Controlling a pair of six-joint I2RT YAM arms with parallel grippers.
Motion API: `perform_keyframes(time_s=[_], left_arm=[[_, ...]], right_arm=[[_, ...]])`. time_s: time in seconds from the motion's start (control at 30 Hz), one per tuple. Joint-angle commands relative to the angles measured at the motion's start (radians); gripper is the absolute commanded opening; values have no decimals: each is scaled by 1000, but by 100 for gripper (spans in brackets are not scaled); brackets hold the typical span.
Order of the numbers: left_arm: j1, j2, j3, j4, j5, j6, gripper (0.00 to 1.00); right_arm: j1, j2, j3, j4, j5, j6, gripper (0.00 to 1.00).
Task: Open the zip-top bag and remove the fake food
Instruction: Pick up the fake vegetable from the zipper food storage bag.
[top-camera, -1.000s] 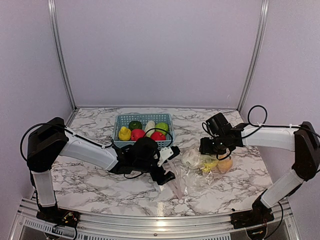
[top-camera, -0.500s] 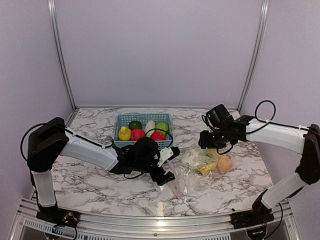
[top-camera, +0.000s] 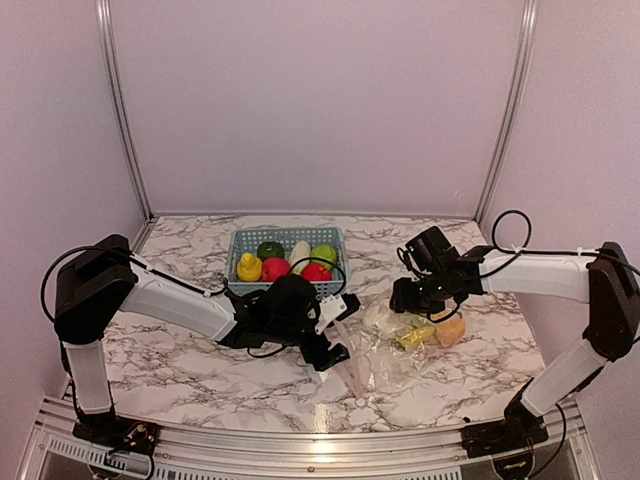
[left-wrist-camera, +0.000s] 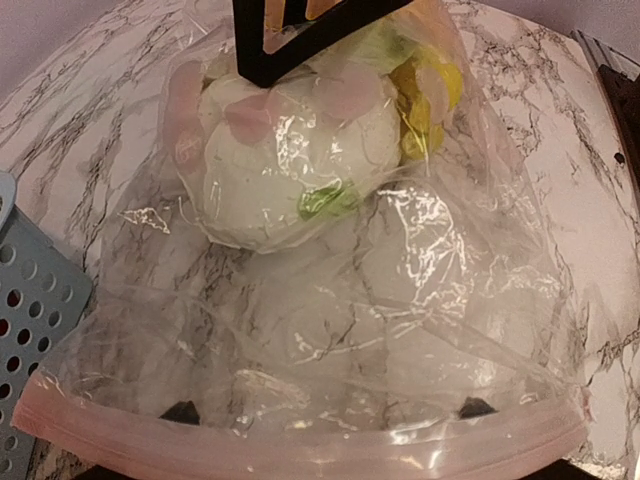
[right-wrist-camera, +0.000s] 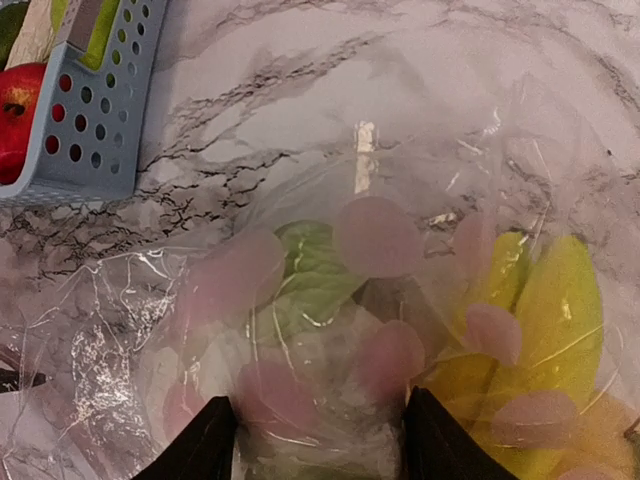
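My right end effector (right-wrist-camera: 320, 442) is spread wide and sits low over the closed end of the bag (left-wrist-camera: 400, 300), one fingertip on each side of the white cauliflower (left-wrist-camera: 290, 170) inside. I can't tell whether the tips press the plastic. Through the film beside them I see a green leaf (right-wrist-camera: 315, 275) and a yellow banana (right-wrist-camera: 560, 320); an orange piece (top-camera: 450, 330) lies at the bag's far right.

My left end effector (left-wrist-camera: 325, 408) is also wide apart. Its two dark tips show through the plastic just behind the pink zipper strip (left-wrist-camera: 300, 445), which runs across them and is open.

The bag lies flat on the counter (top-camera: 180, 350) between the two arms. The blue basket (top-camera: 288, 240) stands behind it, holding more toy food, a red apple (right-wrist-camera: 25, 110) among it.
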Motion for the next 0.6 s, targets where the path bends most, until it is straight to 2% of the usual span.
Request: perform_keyframes(time_s=[0.0,0.2,0.33,0.57], left_arm=[[-4,8,19,-15,-3,7,92],[-4,13,19,-13,-3,9,92],[-4,16,20,-10,-7,13,92],[-4,39,50,6,-20,44,93]], right_arm=[[-6,14,-16,61,-61,21,51],[-6,-27,-5,50,-75,26,22],[-5,-55,2,52,-146,29,11],[-6,-85,12,8,-134,30,9]])
